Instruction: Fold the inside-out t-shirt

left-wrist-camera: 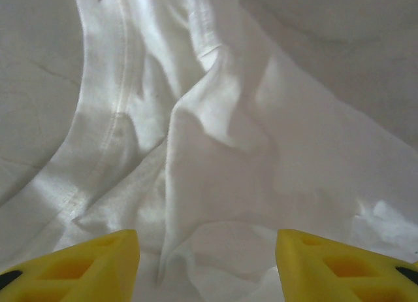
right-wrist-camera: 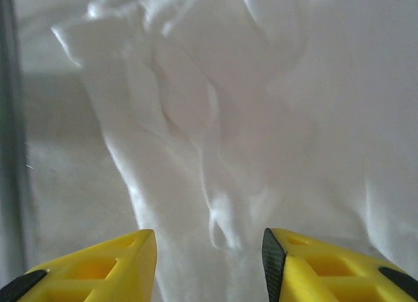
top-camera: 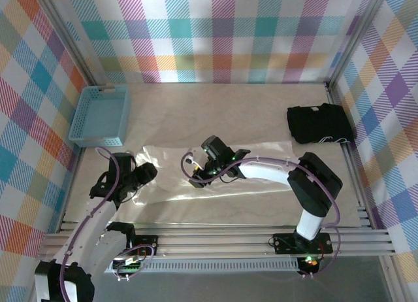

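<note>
The inside-out t-shirt [top-camera: 166, 189] lies spread and wrinkled on the table, white and slightly shiny. My left gripper [top-camera: 147, 172] is low over its left part. In the left wrist view the gripper [left-wrist-camera: 208, 266] is open, its yellow fingers [left-wrist-camera: 91, 266] wide apart over a raised fold of the t-shirt [left-wrist-camera: 215, 158] with a seam running up the left. My right gripper [top-camera: 195, 178] is over the shirt's middle. In the right wrist view it [right-wrist-camera: 209, 266] is also open above bunched cloth [right-wrist-camera: 215, 119], and nothing is pinched between the fingertips [right-wrist-camera: 313, 266].
A blue basket [top-camera: 100, 116] stands at the back left. A black folded garment [top-camera: 319, 123] lies at the back right. Bare table [top-camera: 215, 106] stretches behind the shirt. Checked walls close in three sides, and a metal rail [top-camera: 228, 240] runs along the near edge.
</note>
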Controlling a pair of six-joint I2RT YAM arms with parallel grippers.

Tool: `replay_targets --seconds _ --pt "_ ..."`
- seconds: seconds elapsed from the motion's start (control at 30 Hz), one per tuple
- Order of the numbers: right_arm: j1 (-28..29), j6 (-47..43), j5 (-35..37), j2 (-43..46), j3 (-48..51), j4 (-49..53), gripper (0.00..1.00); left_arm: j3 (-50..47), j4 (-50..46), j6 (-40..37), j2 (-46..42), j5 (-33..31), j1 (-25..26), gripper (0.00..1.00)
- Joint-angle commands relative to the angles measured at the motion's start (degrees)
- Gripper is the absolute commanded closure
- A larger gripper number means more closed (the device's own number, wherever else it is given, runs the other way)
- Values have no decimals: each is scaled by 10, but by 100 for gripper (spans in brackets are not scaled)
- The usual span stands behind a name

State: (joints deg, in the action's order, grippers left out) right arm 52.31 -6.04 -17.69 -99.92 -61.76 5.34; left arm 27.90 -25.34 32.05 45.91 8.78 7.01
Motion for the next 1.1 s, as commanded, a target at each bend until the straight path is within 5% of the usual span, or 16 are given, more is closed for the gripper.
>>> replay_targets --seconds 0.0,0.23,0.6,0.83,1.07 --pt "7 79 -50 -14 -22 -47 53 21 66 -2 44 51 17 43" --pt "7 197 -33 -95 -82 -72 66 73 169 -1 200 49 38 47" --pt "8 193 -72 -153 -76 -19 90 195 224 -30 457 -60 18 52" --pt "8 135 -111 -126 -36 24 92 240 226 -39 548 -81 -6 53" --pt "8 82 -142 -87 -33 36 84 287 198 -63 542 -73 -14 45"
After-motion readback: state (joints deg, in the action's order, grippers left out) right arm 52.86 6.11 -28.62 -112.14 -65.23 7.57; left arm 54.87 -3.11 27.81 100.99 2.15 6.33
